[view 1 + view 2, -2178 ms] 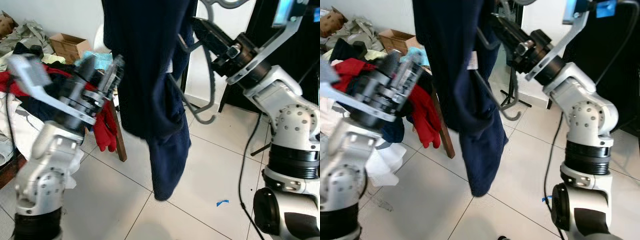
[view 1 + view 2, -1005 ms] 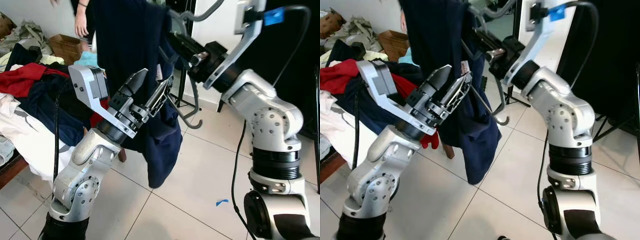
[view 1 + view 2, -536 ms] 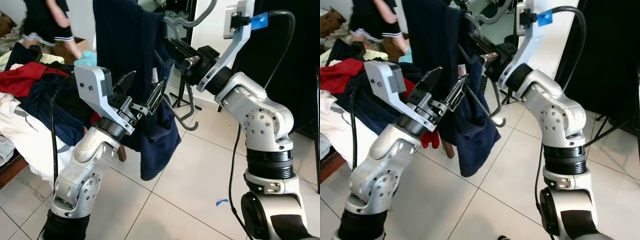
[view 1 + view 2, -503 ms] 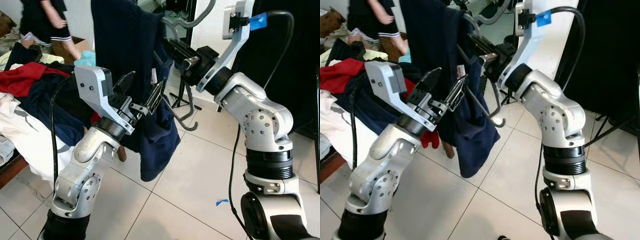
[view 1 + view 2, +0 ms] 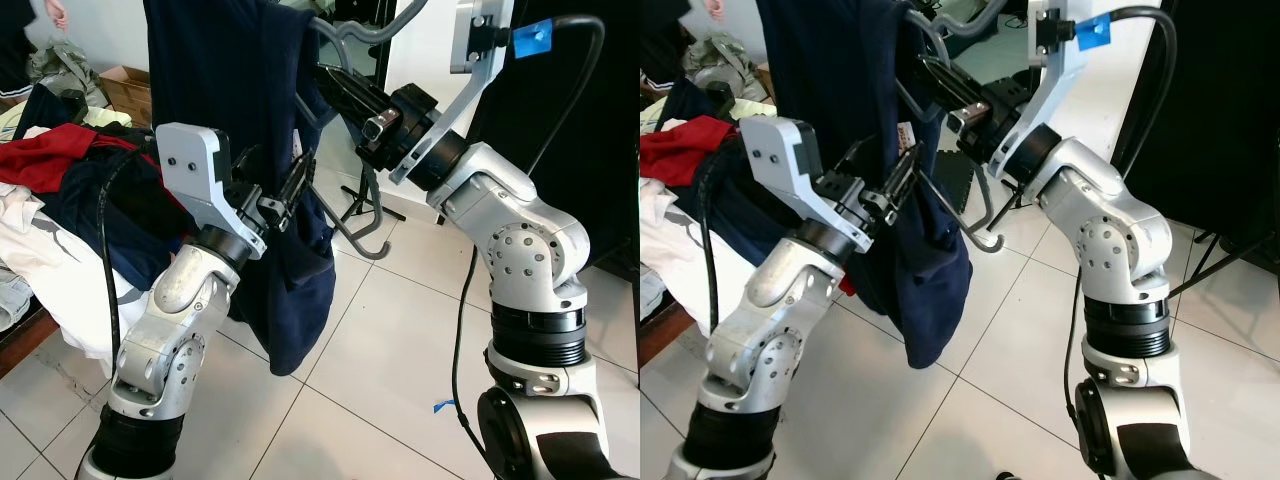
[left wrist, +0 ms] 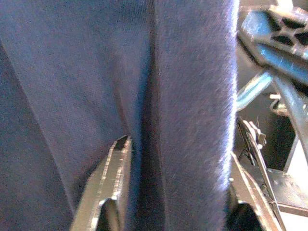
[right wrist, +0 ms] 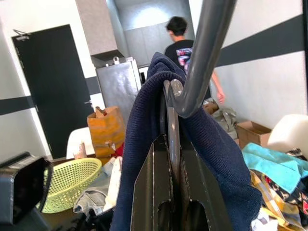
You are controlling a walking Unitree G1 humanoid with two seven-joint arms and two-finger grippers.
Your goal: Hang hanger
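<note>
Before the robot, the right gripper (image 7: pixel 169 159) pinches the grey hanger (image 7: pixel 199 57) under a navy sweater (image 5: pixel 235 130); the left gripper (image 5: pixel 275 190), fingers spread, probably steadies it before hanging.

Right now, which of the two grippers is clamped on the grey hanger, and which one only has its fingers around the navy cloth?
The right gripper is shut on the grey hanger. The left gripper is open, its fingers either side of a fold of the navy garment.
</note>
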